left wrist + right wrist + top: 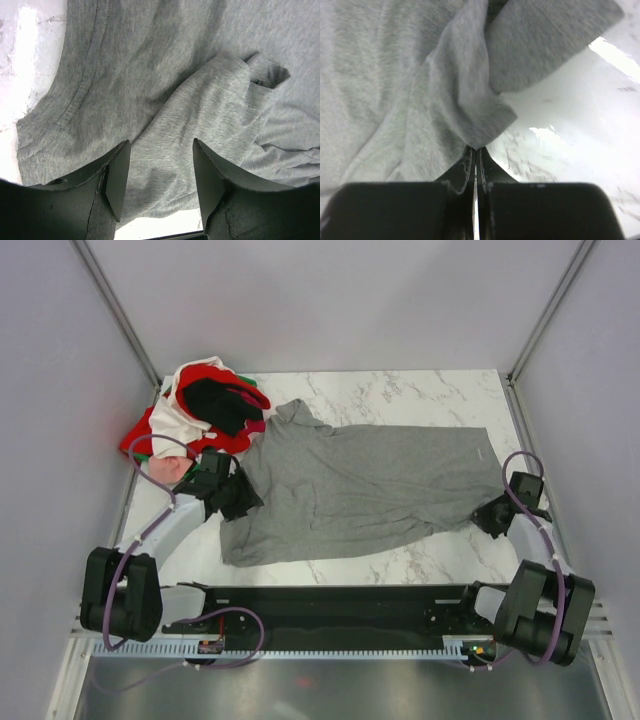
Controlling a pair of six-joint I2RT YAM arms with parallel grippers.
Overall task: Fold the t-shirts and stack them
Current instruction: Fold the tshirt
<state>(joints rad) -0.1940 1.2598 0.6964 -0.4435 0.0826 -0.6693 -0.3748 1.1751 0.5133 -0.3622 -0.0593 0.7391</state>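
Across the marble tabletop (pixel 420 390) the heather-grey t-shirt (pixel 360 485) is lying lengthwise left to right, the right tool (pixel 493 515) is clamping its hem end while the left tool (pixel 238 495) is hovering, fingers apart, over the collar end.

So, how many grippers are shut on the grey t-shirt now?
1. The right gripper is shut on the grey t-shirt at its right-hand corner; the left gripper is open over its left edge.

Marble table (pixel 400 392) carries grey t-shirt (pixel 360 485) and a mixed shirt pile (pixel 205 412).
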